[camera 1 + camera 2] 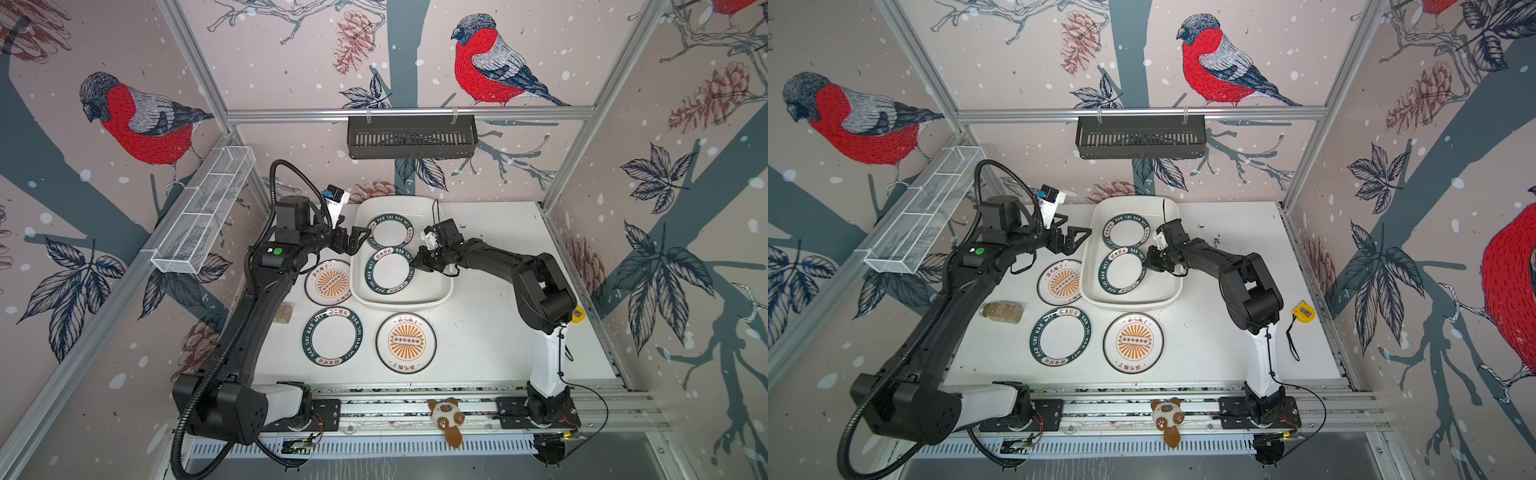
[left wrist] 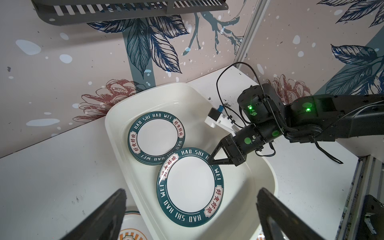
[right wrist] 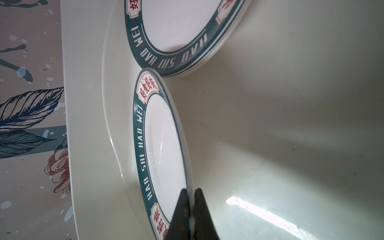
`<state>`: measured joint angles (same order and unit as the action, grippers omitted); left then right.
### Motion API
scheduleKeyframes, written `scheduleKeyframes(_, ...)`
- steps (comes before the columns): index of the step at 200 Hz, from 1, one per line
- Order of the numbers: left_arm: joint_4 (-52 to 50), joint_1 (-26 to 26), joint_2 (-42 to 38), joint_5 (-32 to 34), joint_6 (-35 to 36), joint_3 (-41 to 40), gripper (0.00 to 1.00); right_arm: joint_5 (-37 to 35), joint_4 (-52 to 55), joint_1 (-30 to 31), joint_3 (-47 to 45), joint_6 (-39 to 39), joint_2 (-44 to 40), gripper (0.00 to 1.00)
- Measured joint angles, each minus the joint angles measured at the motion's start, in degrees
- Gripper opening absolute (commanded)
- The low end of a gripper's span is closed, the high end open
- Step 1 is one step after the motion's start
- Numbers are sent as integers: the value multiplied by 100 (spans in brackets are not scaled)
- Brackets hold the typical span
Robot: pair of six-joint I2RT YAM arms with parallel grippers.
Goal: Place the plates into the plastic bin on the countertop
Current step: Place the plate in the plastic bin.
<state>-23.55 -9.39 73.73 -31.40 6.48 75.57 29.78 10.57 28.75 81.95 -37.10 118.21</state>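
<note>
Left jaws hang wide open and empty, just beside the left rim of the plastic bin (image 1: 399, 304). Below them one sunburst plate (image 1: 330, 284) lies on the table (image 1: 478, 340), tight against that rim. A green-rimmed plate (image 1: 332, 337) and a second sunburst plate (image 1: 406, 341) lie flat nearer the front, so we count three not yet in. Inside the bin, a stack (image 1: 390, 232) sits at the far end. Right jaws are clamped on the rim of the held plate (image 2: 190, 187), green-rimmed, whose far edge overlaps the stack. Risks as we judge them: let go here, it may lean on the stack, then slide or clatter. Pulling away before the jaws part fully would drag it. The plate hugging the rim offers little purchase, and a pinch there could shove the bin.
</note>
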Motion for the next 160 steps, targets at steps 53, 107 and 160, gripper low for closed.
scheduleKeyframes(53, 0, 0, 7, -2, 0, 2, 97, 116, -13, -26, 13, 20, 116, 1)
scheduleKeyframes(107, 0, 0, 7, -2, 0, 2, 97, 229, 9, -24, 149, 90, 243, 2)
scheduleKeyframes(160, 0, 0, 4, -2, 2, 0, 97, 282, 55, -35, 258, 146, 348, 3)
